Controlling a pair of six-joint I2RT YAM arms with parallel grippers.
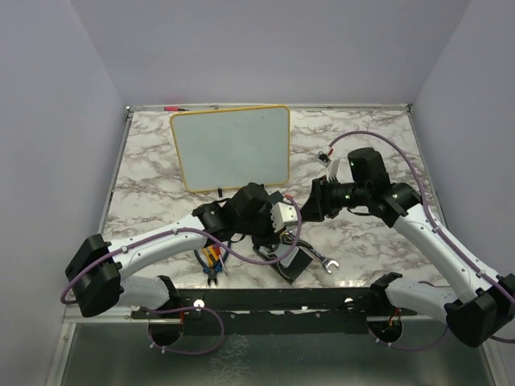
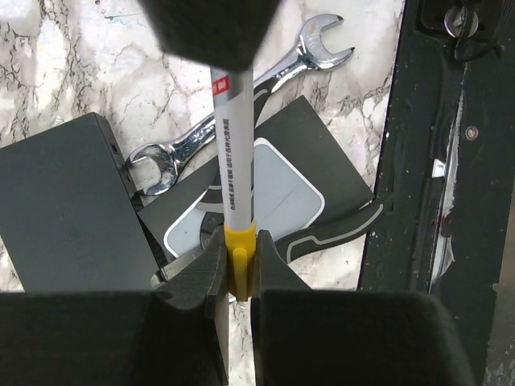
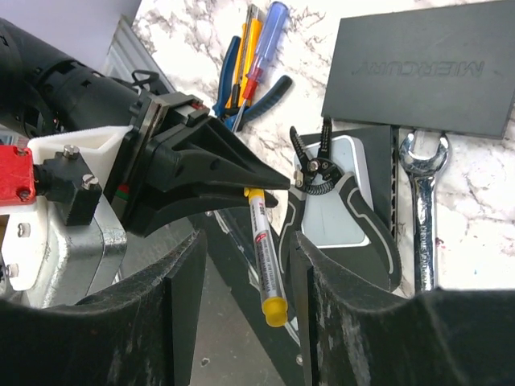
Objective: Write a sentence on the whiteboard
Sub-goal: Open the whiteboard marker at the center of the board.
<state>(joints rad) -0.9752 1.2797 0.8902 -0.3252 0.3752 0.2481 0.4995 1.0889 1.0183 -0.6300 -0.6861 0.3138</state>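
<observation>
The whiteboard (image 1: 232, 146) stands at the back of the marble table, and its white face shows no sentence. Over the tools near the front edge, my left gripper (image 2: 239, 257) is shut on the yellow end of a white marker (image 2: 232, 153). The marker reaches forward into my right gripper (image 3: 248, 257), which is open. Its fingers (image 3: 187, 273) stand on either side of the marker's far yellow cap (image 3: 276, 310) with a gap on both sides. In the top view the two grippers meet nose to nose, left gripper (image 1: 294, 212) and right gripper (image 1: 312, 203).
Below the marker lie a steel wrench (image 2: 322, 48), a flat black pad (image 3: 418, 68), a grey-and-white flat device (image 2: 282, 193) and spring pliers (image 3: 315, 173). A black rail (image 2: 451, 201) runs along the near table edge.
</observation>
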